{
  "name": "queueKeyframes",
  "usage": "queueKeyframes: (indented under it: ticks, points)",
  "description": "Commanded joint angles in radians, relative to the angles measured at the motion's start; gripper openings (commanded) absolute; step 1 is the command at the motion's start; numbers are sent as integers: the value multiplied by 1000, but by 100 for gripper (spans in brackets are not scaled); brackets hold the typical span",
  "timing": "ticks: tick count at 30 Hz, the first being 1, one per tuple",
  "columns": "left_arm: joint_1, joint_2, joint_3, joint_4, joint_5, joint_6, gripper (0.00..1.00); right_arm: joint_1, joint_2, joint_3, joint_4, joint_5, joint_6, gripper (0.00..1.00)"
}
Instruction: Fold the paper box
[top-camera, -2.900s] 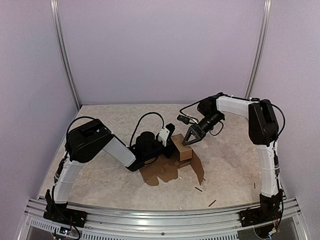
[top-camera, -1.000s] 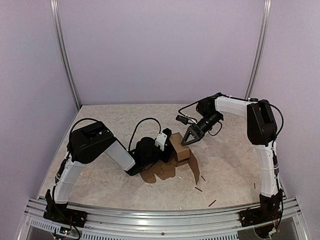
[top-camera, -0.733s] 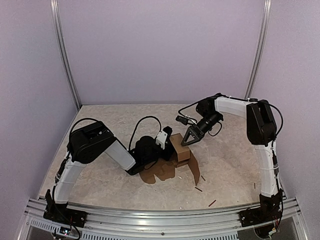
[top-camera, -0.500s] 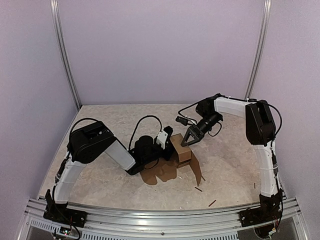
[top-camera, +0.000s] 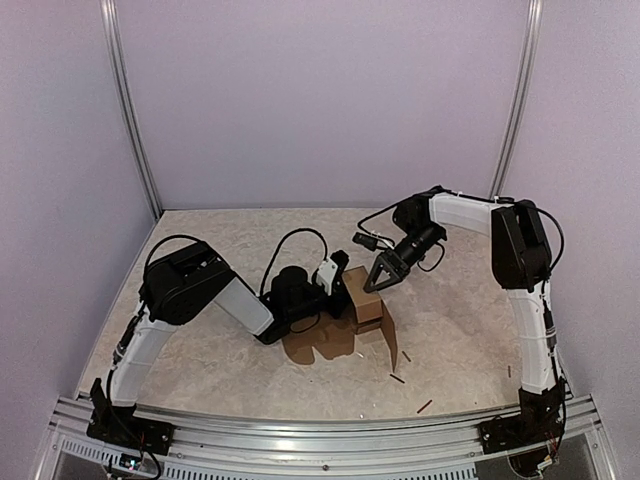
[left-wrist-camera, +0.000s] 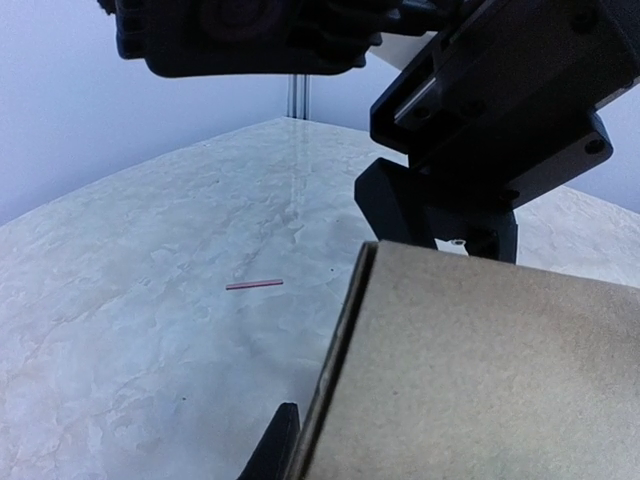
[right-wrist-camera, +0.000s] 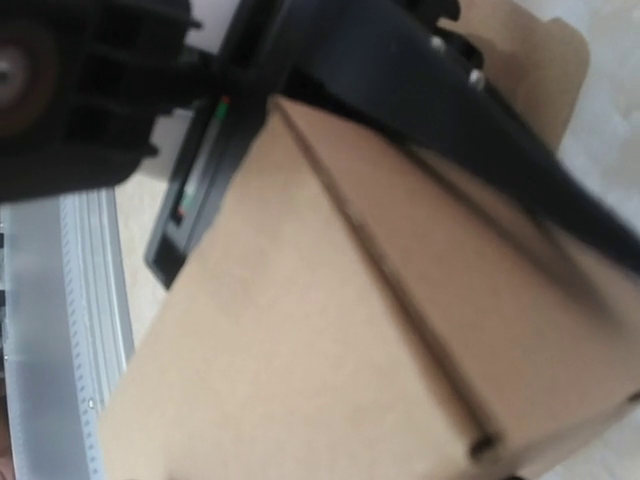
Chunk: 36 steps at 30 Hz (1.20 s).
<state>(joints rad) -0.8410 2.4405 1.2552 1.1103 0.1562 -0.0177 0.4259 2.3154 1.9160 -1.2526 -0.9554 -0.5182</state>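
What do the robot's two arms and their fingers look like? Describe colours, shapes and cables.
Both the left arm and the right arm have white tube-like links between bulky black joints. Black cables loop loosely near each wrist. The fingers are black, long and tapering.

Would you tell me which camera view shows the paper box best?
The top external view: it alone takes in the paper box overall, its upright folded part and the unfolded flaps beside it on the table. The left wrist view shows only one cardboard panel close up; the right wrist view shows creased panels filling the frame.
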Motion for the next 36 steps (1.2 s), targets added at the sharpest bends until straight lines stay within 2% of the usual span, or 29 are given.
queueKeyframes:
  ticks: [1,2,7,13,18,21,23,25,27,30,31,34,36]
  points:
    - [-10,31,50,-34,31,-5,12,12,38,24,4,-48,-7,75]
    - [-11,32,59,-47,18,-8,8,13,44,27,4,-54,-5,75]
    - [-44,24,67,-69,-87,-1,0,41,64,49,-9,-105,-10,75]
    - [-75,-11,74,-176,-335,-34,0,69,55,23,-34,-197,-37,75]
    - [-94,-32,94,-252,-453,-54,0,70,40,-11,-38,-294,-38,75]
    - [-106,-41,85,-265,-475,-47,0,65,40,4,-55,-294,-51,75]
    - [-108,-62,41,-241,-433,-36,0,51,36,25,-69,-251,-66,75]
    - [-106,-102,-24,-201,-381,-39,8,19,13,27,-66,-215,-72,75]
    - [-101,-144,-82,-188,-301,-36,10,-21,-22,29,-53,-182,-65,75]
    - [-91,-210,-126,-264,-196,-17,16,-83,-88,29,-24,-135,-46,75]
    - [-87,-226,-133,-299,-171,-9,21,-99,-116,27,-19,-111,-45,76]
    - [-73,-288,-146,-421,-107,3,43,-136,-205,-19,16,-52,-40,76]
    - [-69,-332,-173,-457,-104,14,53,-143,-279,-70,51,-7,-27,76]
